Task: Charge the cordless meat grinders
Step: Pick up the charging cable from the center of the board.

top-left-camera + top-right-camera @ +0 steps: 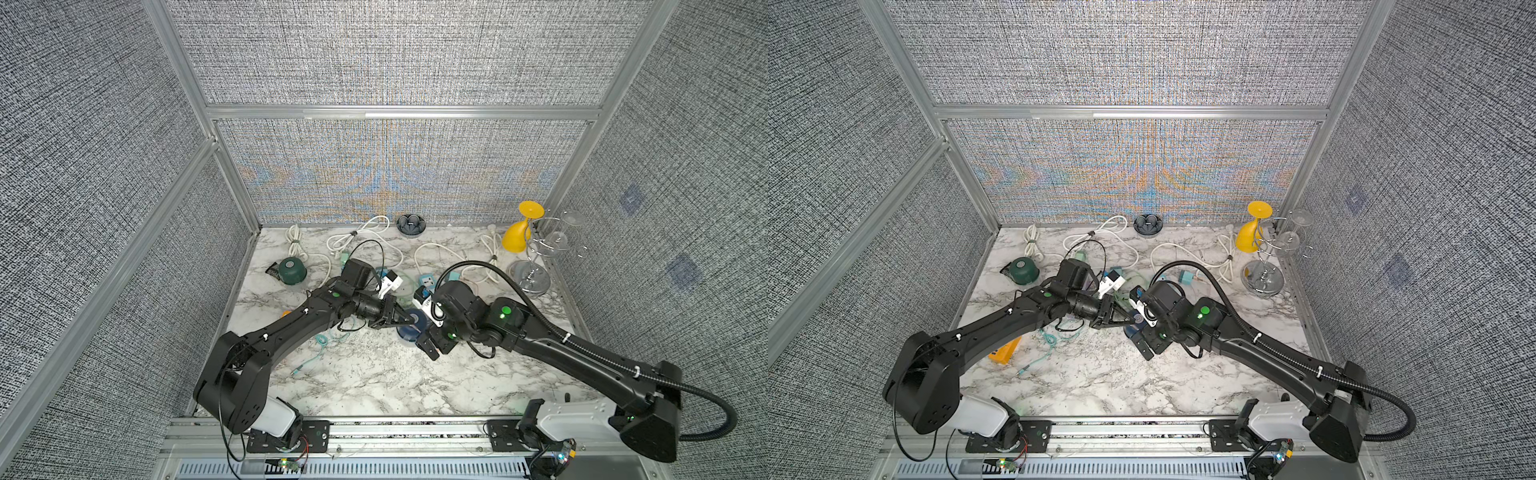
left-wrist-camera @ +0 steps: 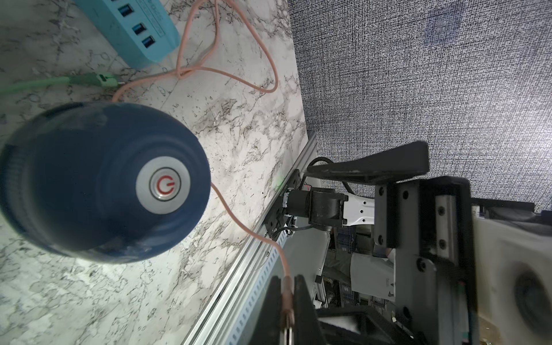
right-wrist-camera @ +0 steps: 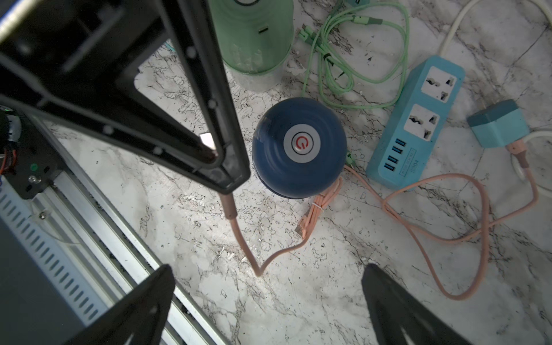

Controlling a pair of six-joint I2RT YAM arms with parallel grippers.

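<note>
A: Navy blue dome-shaped meat grinder (image 3: 270,170), where?
B: Upright on the white marble counter (image 3: 298,313), just beside the light-blue rectangular power strip (image 3: 418,125). Mint green dome-shaped grinder (image 3: 257,38) is near the strip too. Dark green dome-shaped grinder (image 1: 292,271) is well apart from it.
A: Left gripper (image 3: 222,176)?
B: Jaws pinched tight on the plug end of the salmon-pink charging cable (image 3: 487,227), across the navy grinder from the strip.
A: Right gripper (image 3: 267,268)?
B: Jaws spread wide, holding nothing.
</note>
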